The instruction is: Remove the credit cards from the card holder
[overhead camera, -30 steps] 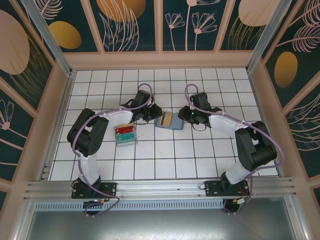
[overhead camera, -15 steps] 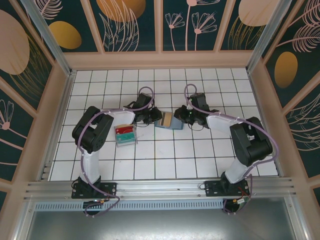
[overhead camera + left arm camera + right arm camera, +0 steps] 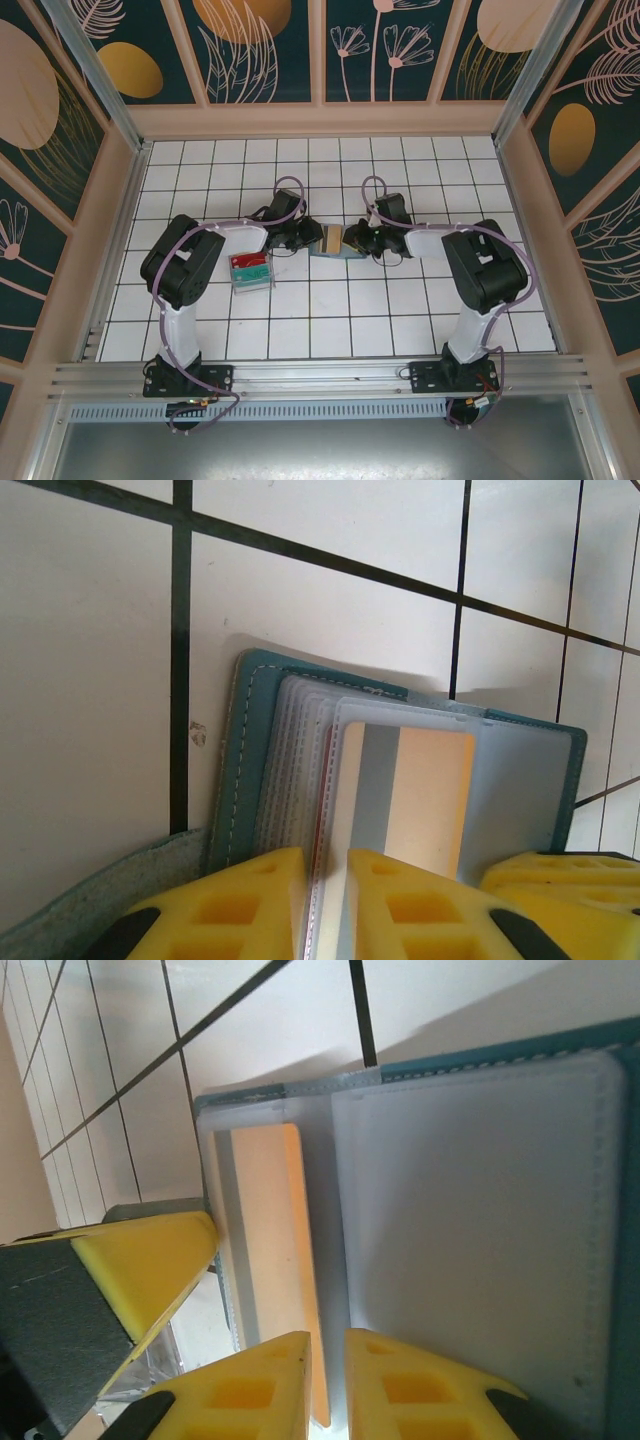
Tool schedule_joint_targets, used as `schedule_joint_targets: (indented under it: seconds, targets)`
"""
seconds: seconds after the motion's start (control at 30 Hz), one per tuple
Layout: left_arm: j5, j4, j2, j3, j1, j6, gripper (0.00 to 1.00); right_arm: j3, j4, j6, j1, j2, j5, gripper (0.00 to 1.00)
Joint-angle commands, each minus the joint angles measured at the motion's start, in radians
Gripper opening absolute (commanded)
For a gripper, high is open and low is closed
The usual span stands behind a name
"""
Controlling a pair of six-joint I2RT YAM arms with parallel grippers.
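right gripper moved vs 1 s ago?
Yes: right gripper has shifted left along the tile grid, up to the card holder's right edge.

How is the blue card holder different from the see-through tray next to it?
The card holder is teal and lies open, with an orange card tucked in a clear sleeve. The tray is clear plastic with red and green things inside. The left gripper and right gripper are part open at the card holder, while nothing touches the tray. Both lie flat on the white tiled table.
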Motion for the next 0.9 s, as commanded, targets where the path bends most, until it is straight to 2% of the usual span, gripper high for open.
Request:
schedule_joint_targets:
  seconds: [0.0, 0.33, 0.53, 0.87]
  targets:
    - [-0.017, -0.067, 0.015, -0.001, 0.002, 0.002, 0.21, 0.02, 0.029, -0.014, -0.003, 0.026, -0.033, 0.17]
    - [-0.009, -0.067, 0.024, 0.003, 0.001, 0.003, 0.22, 0.054, 0.03, -0.027, 0.0, 0.072, -0.057, 0.17]
    - [-0.009, -0.071, 0.027, 0.006, 0.001, 0.003, 0.22, 0.056, 0.028, -0.032, 0.003, 0.079, -0.062, 0.12]
    - [-0.009, -0.078, 0.035, 0.011, -0.002, 0.003, 0.22, 0.064, 0.033, -0.033, 0.009, 0.088, -0.082, 0.15]
